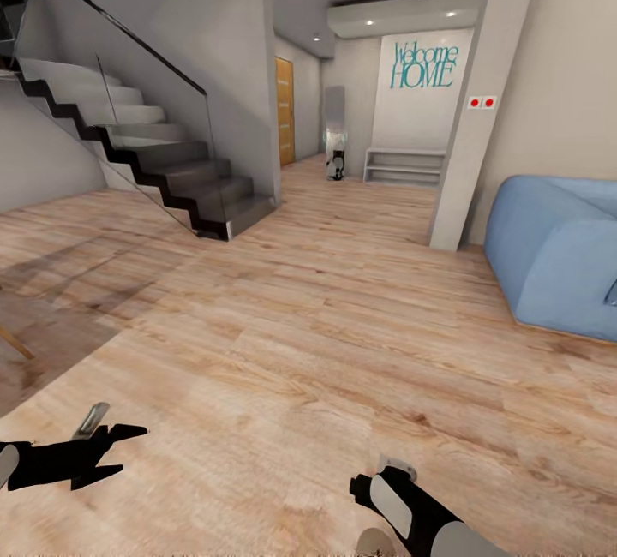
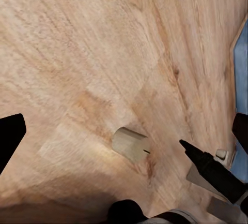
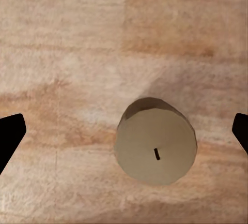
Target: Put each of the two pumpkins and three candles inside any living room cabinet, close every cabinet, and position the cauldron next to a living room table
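A beige candle [image 3: 155,146] stands alone on the wooden floor, its flat top and tiny wick facing the right wrist camera. My right gripper [image 3: 125,133] hangs open above it, and the candle lies between the two dark fingertips without touching them. In the left wrist view the same candle [image 2: 132,144] sits on the floor beside the right gripper [image 2: 209,169]. My left gripper [image 1: 120,452] is open and empty, low over the floor to the left. The right gripper [image 1: 377,482] points down at the bottom of the head view. The pumpkins, cabinet and cauldron are out of view.
A blue sofa [image 1: 557,257] stands at the right beside a white pillar [image 1: 476,111]. A dark staircase with a glass rail [image 1: 163,163] rises at the left. A hallway with a low white shelf [image 1: 404,165] and a wooden door [image 1: 284,111] lies ahead.
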Robot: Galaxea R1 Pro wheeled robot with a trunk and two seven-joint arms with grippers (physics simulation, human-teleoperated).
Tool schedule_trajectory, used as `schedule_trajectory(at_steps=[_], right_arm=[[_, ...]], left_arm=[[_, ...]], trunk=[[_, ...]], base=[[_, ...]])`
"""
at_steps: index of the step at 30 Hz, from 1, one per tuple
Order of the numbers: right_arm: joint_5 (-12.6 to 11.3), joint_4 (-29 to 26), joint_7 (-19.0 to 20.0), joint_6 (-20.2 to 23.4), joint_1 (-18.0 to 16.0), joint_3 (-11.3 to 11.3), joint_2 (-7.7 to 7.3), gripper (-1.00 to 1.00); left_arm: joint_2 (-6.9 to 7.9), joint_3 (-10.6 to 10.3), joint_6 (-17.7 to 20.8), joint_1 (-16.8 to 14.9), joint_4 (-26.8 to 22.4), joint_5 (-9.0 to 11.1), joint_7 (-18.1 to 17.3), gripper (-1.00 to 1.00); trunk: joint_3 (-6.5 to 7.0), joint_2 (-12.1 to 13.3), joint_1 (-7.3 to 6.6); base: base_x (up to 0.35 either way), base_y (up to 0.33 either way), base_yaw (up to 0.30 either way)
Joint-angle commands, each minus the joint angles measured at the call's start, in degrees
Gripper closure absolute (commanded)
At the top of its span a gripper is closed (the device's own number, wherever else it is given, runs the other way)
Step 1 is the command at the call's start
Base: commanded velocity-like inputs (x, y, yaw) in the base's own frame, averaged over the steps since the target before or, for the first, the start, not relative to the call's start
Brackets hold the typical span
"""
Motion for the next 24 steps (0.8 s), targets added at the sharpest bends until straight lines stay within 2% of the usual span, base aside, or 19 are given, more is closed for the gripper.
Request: schedule_trajectory(at_steps=[1, 6, 13, 19, 23, 24], right_arm=[[0.0, 0.0, 0.0, 0.0, 0.0, 0.0, -0.04, -1.0], [0.0, 0.0, 0.2, -0.2, 0.0, -0.1, 0.01, -1.0], [0.3, 0.0, 0.3, -0.6, 0.0, -0.1, -0.14, -1.0], [0.1, -0.1, 0.4, -0.7, 0.0, -0.1, -0.26, -1.0], [0.1, -0.1, 0.2, -0.9, 0.0, -0.1, -0.5, -1.0], [0.1, -0.1, 0.1, -0.9, 0.0, -0.2, -1.01, -1.0]], left_arm=[[0.08, -0.2, 0.0, 0.0, 0.0, 0.0, -0.5, -1.0], [0.08, -0.3, 0.0, 0.0, 0.0, -0.2, -1.1, -1.0], [-0.6, -3.6, -0.2, 0.0, 0.0, -0.3, -0.8, -1.0], [-0.87, -3.9, -0.4, 0.0, 0.0, -0.4, -0.6, -1.0], [-3.07, -4.0, -0.8, 0.0, 0.0, -0.6, 0.5, -1.0], [-4.61, -4.0, -1.0, 0.0, 0.0, -0.6, 2.0, -1.0]], trunk=[[-0.23, 0.0, 0.02], [-1.34, -0.1, 0.15], [-2.89, -0.2, 0.33], [-4.22, -0.3, 0.49], [-5.1, -0.3, 0.59], [-5.32, -0.3, 0.62]], base=[[0.0, 0.0, 0.0], [0.0, 0.0, 0.0], [0.0, 0.0, 0.0], [0.0, 0.0, 0.0], [0.0, 0.0, 0.0], [0.0, 0.0, 0.0]])
